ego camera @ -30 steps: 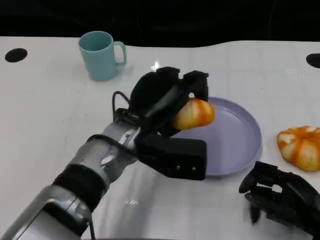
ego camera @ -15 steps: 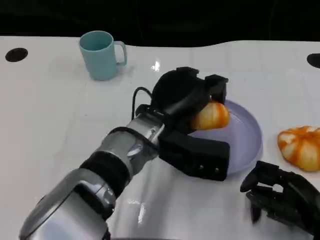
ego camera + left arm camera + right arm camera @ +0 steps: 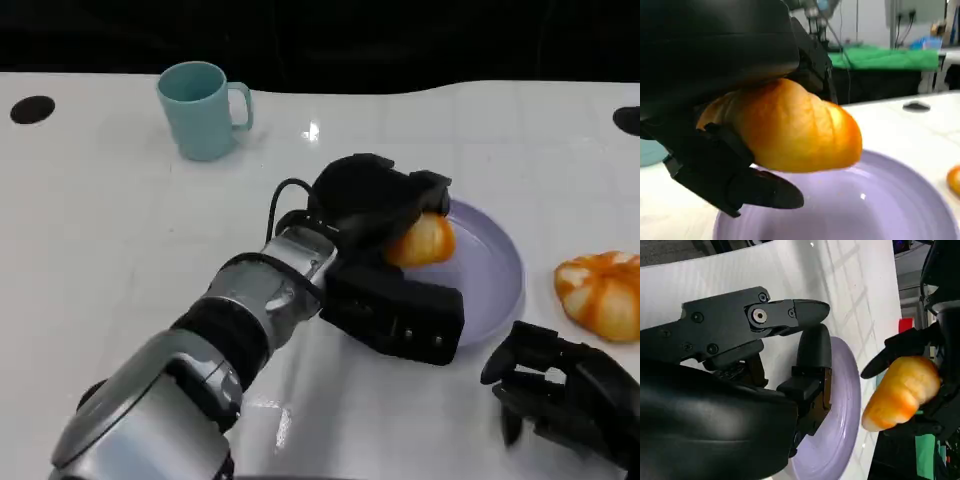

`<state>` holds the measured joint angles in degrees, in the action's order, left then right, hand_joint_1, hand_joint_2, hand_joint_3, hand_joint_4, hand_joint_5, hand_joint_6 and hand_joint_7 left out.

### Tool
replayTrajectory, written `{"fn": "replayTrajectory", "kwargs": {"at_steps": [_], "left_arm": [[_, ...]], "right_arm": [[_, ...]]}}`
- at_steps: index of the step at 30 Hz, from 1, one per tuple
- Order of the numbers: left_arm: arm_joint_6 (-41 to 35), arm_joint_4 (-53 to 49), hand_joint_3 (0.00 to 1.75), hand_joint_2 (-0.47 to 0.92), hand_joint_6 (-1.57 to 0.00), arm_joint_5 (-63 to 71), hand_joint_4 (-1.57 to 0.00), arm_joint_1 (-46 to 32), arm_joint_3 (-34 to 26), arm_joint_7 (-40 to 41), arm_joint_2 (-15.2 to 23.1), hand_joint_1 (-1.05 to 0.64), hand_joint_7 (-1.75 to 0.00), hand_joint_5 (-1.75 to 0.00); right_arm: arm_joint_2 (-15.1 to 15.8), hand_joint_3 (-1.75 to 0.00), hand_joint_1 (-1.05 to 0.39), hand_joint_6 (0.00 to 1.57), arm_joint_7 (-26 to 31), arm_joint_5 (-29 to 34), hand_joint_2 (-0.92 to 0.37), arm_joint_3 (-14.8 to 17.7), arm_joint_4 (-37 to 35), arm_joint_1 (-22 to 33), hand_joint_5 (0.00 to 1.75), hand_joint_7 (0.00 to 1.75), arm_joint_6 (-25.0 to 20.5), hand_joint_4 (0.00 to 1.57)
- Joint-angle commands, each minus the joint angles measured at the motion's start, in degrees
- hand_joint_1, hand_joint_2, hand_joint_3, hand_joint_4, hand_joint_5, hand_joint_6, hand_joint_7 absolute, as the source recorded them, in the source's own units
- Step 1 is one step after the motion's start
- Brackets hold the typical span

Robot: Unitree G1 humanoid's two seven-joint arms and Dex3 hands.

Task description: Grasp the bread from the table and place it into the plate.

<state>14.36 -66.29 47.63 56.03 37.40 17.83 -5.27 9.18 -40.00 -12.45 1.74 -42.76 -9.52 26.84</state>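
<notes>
My left hand grips an orange-brown bread roll and holds it just over the left part of the lilac plate. The left wrist view shows the roll between black fingers, a little above the plate. From the right wrist view, the roll hangs past the plate's rim. My right hand rests near the table's front edge, right of the plate, fingers closed and holding nothing. A second striped bread lies on the table at the far right.
A teal mug stands at the back left. Black round marks sit at the table's far corners. White tabletop stretches out on the left and in front.
The left hand has carried the roll rightward from the plate's left rim to over the plate, then lowered it slightly. The right hand has stayed put.
</notes>
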Motion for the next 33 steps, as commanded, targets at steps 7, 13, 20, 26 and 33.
{"fn": "replayTrajectory", "kwargs": {"at_steps": [7, 13, 20, 26, 33], "left_arm": [[-4.97, 0.57, 0.53, 0.92, 0.0, 0.77, 0.0, 3.31, 2.8, -9.88, 0.51, -0.88, -0.23, -0.26], [-4.42, 1.18, 0.56, 0.92, 0.0, -0.41, 0.0, 3.34, 2.45, -14.7, 1.2, -1.0, -0.16, -0.1], [-3.29, 3.45, 0.59, 0.92, 0.0, -1.55, 0.0, 2.84, 2.18, -18.47, 2.85, -1.05, -0.11, -0.02], [-3.06, 7.85, 0.61, 0.92, 0.0, -3.37, 0.0, 1.32, 1.16, -22.62, 5.07, -1.05, -0.05, 0.0], [-4.44, 14.74, 0.59, 0.92, 0.0, -6.09, 0.0, -0.75, -0.77, -30.98, 8.11, -1.05, 0.0, 0.0]], "right_arm": [[0.34, -0.26, -0.53, 0.66, -0.24, 0.3, -0.92, 0.11, -0.94, 1.44, 1.75, 1.45, -2.25, 0.71], [0.51, -0.26, -0.53, 0.66, 0.12, 0.51, -0.92, -0.12, -0.35, 1.68, 1.75, 1.46, -2.32, 0.7], [0.56, -0.25, -0.55, 0.66, 0.42, 0.65, -0.92, -0.12, -0.36, 1.72, 1.75, 1.45, -2.31, 0.71], [0.55, -0.25, -0.54, 0.67, 0.15, 0.51, -0.92, -0.02, -0.85, 1.46, 1.75, 1.45, -1.72, 0.71], [0.79, -0.25, -0.53, 0.67, 0.2, 0.73, -0.92, -0.03, -1.6, 1.17, 1.75, 1.44, -1.32, 0.72]]}}
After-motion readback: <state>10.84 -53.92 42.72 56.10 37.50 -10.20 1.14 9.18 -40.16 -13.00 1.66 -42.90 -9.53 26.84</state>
